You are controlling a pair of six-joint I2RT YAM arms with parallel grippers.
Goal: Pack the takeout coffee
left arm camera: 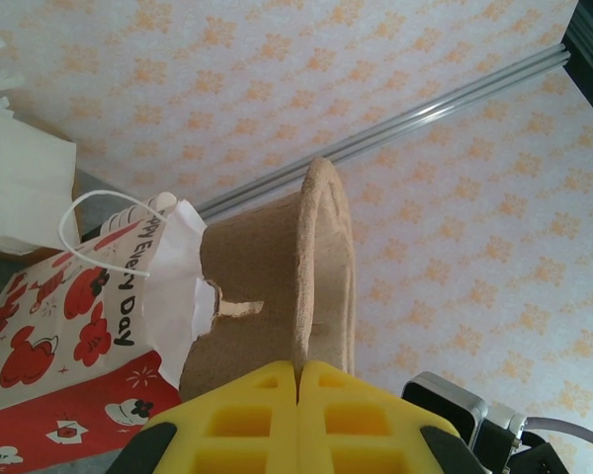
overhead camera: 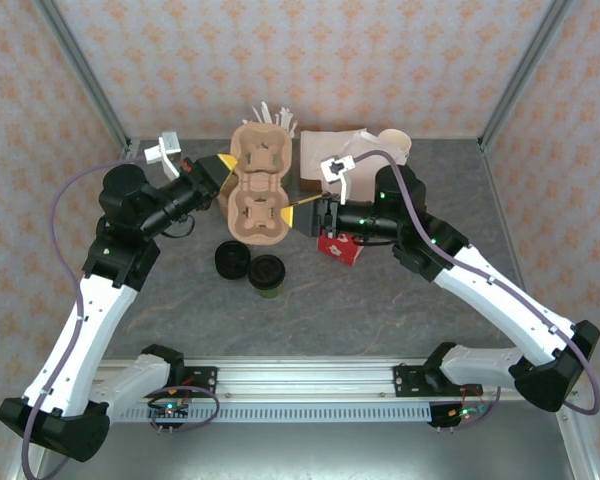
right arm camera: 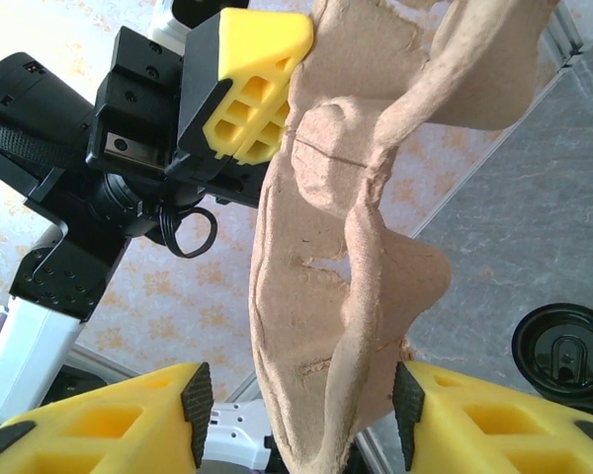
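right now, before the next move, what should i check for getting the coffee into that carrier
1. left gripper shut on the pulp carrier rim: ok
2. right gripper clamped on the opposite rim: not ok, jaws straddle it with a gap beside one pad
3. carrier wells empty: ok
4. takeout coffee upright on the table, black lid on: ok
5. carrier held level: cannot tell
6. red bag clear of the right arm: cannot tell, it sits close under the wrist
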